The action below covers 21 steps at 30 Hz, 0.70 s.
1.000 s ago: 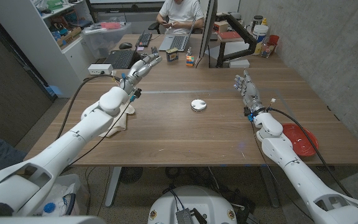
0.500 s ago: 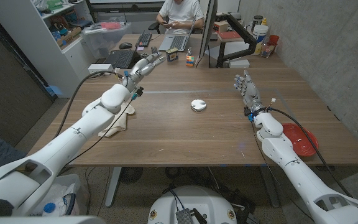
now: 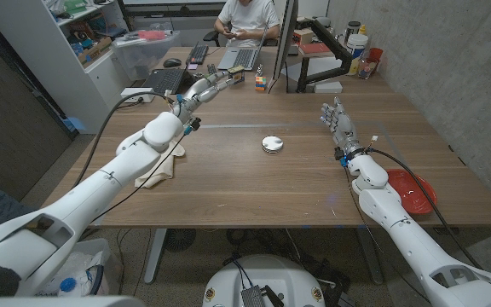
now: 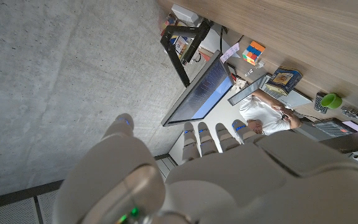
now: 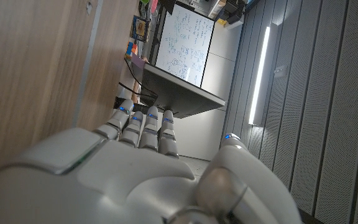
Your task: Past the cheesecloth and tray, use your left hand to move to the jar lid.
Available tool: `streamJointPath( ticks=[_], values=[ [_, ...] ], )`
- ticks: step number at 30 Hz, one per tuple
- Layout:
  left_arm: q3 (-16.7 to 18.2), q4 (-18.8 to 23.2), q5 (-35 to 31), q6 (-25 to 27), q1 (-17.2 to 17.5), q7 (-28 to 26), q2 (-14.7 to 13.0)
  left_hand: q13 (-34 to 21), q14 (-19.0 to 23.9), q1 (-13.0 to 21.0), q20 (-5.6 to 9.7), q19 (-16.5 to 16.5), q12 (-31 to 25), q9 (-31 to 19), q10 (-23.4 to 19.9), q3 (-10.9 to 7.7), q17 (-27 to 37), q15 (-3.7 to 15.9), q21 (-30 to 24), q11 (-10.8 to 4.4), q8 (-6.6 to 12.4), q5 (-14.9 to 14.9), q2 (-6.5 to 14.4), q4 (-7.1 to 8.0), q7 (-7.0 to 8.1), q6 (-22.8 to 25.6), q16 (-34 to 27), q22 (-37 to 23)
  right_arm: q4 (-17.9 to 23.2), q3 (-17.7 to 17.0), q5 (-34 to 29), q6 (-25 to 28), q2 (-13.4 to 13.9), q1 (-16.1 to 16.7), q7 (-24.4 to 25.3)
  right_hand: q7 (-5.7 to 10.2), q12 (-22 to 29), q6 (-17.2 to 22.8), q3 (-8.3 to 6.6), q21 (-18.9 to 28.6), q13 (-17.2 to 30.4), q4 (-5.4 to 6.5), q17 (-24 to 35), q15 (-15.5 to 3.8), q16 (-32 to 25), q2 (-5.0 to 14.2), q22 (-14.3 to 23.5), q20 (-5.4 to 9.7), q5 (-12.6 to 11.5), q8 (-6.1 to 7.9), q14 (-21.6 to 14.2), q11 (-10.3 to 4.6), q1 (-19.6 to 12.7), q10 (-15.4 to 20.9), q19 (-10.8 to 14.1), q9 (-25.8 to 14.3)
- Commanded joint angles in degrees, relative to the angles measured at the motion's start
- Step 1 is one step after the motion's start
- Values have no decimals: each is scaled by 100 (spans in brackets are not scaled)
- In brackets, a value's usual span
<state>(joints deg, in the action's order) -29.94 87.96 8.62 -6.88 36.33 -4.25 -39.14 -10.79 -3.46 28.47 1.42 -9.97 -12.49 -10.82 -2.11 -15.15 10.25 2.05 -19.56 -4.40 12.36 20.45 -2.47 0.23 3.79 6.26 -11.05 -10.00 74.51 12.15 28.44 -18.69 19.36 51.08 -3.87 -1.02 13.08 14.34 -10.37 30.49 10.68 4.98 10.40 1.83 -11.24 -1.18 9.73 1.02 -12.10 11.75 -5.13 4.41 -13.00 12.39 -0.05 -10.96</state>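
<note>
The left arm stretches far across the wooden surface (image 3: 254, 183), its left hand (image 3: 205, 88) raised near the far edge, fingers extended and slightly apart, holding nothing. The right hand (image 3: 337, 122) stands upright on the right side, fingers straight and apart, empty. No writing can be read. The jar lid (image 3: 272, 143) lies mid-surface, well apart from the left hand, to its right and nearer the robot. The cheesecloth (image 3: 162, 165) lies under the left forearm; a red tray (image 3: 416, 192) sits beside the right forearm.
</note>
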Motion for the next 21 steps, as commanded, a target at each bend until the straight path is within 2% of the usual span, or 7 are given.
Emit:
streamJointPath(
  ticks=[1,21],
  values=[
    [-164,106,-303,136,-92,-54,36,-23,48,77,-52,-142,2,-6,-15,-27,21,40,16,-43,-15,14,7,-38,24,1,-4,-19,-9,-47,34,-41,29,21,-49,2,-11,17,2,-19,3,-23,7,-3,9,48,17,31,-26,-26,-38,-5,-34,33,49,2],
    [-313,309,-642,423,-105,-103,3,-24,72,115,-60,-121,5,-9,-43,-18,24,42,53,-62,-27,10,13,-53,45,2,-9,-21,-52,-19,27,-42,48,-83,-158,9,-17,21,15,-73,3,-31,7,-5,12,56,18,25,-26,-31,-47,-21,-30,40,66,2]
  ],
)
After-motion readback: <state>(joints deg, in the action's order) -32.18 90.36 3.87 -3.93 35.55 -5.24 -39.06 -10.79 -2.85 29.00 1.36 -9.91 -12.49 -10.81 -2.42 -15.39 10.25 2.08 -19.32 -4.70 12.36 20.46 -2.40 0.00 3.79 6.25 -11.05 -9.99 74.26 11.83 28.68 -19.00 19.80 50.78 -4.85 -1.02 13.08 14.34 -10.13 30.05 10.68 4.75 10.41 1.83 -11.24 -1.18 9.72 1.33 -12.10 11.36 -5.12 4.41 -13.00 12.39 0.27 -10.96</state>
